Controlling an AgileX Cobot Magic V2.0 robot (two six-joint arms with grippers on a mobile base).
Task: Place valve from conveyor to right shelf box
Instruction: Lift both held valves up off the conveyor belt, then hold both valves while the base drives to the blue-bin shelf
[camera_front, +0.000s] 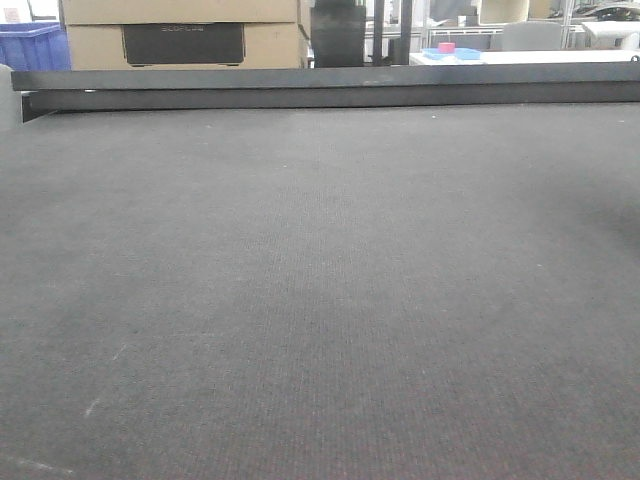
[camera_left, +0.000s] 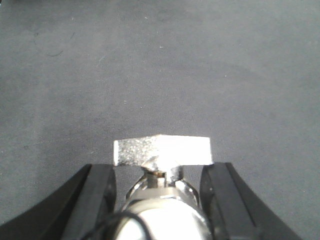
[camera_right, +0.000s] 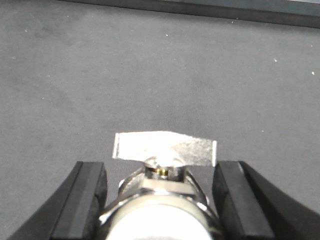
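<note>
One valve (camera_left: 162, 192) sits between the left jaws, another valve (camera_right: 162, 187) between the right jaws; whether clamped, cannot tell.

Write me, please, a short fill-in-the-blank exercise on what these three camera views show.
1. In the left wrist view, a silvery valve sits between the left tool's two ____ fingers.
2. The right tool likewise flanks a valve, with the dark ____ conveyor beyond it.
3. In the front view, a ____ crate stands behind the black rail at far left.
Missing words: black; grey; blue.
</note>
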